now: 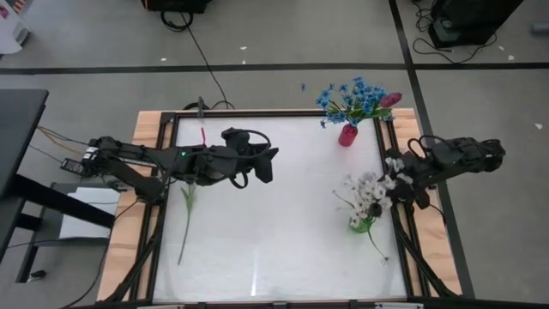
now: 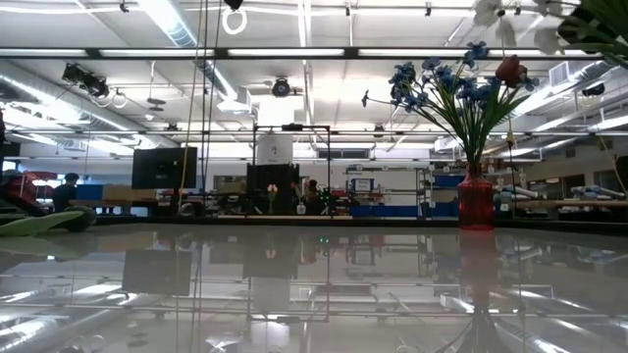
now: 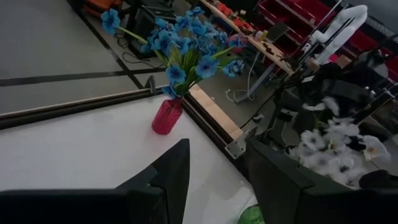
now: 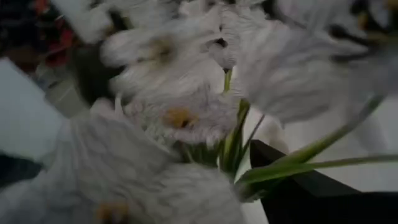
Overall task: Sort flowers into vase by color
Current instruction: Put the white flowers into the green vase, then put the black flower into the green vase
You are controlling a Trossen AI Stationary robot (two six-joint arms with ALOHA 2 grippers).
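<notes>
A red vase (image 1: 346, 135) stands near the table's far right corner and holds blue flowers (image 1: 347, 96) and a red-pink bud (image 1: 391, 99); the low view shows the red vase (image 2: 476, 201) upright. A green vase (image 1: 361, 224) by the right edge holds white flowers (image 1: 371, 190). One long green-stemmed flower (image 1: 185, 210) lies flat on the table's left side. My left gripper (image 1: 268, 165) hovers open over the table's middle-left, empty (image 3: 217, 155). My right gripper (image 1: 396, 184) sits right at the white flowers (image 4: 180, 112), which hide most of it.
A thin stem (image 1: 378, 249) runs from the green vase toward the near right corner. A small red piece (image 1: 203, 136) sticks up from my left arm. The table's wooden frame (image 1: 144, 163) borders the white top; the middle and near part are bare.
</notes>
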